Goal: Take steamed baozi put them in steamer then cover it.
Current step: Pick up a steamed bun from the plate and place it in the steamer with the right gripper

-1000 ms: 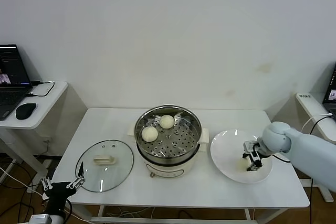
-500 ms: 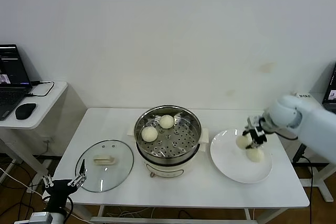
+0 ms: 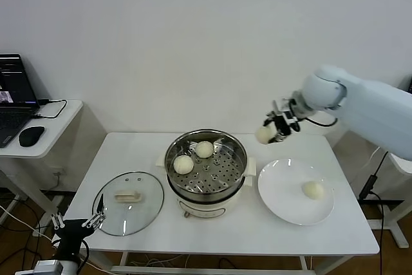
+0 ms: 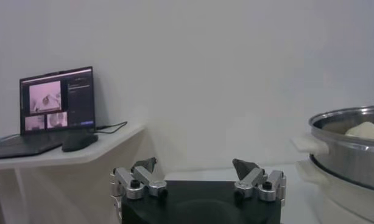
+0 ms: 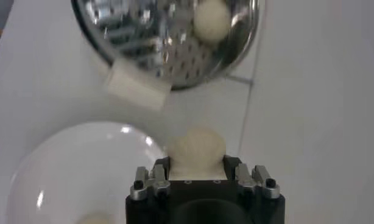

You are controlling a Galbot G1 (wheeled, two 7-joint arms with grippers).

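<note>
A bun (image 3: 264,134) sits pinched between the jaws of the right gripper (image 3: 273,131), raised between the steamer (image 3: 206,163) and the plate (image 3: 283,191); the left gripper (image 3: 80,227) hangs open above the table's front-left corner.

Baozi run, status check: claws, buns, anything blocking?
Right claw shut on baozi, airborne between plate and steamer. Left claw open, parked by cover. Two buns in, one on plate. Steamer uncovered, path clear.
</note>
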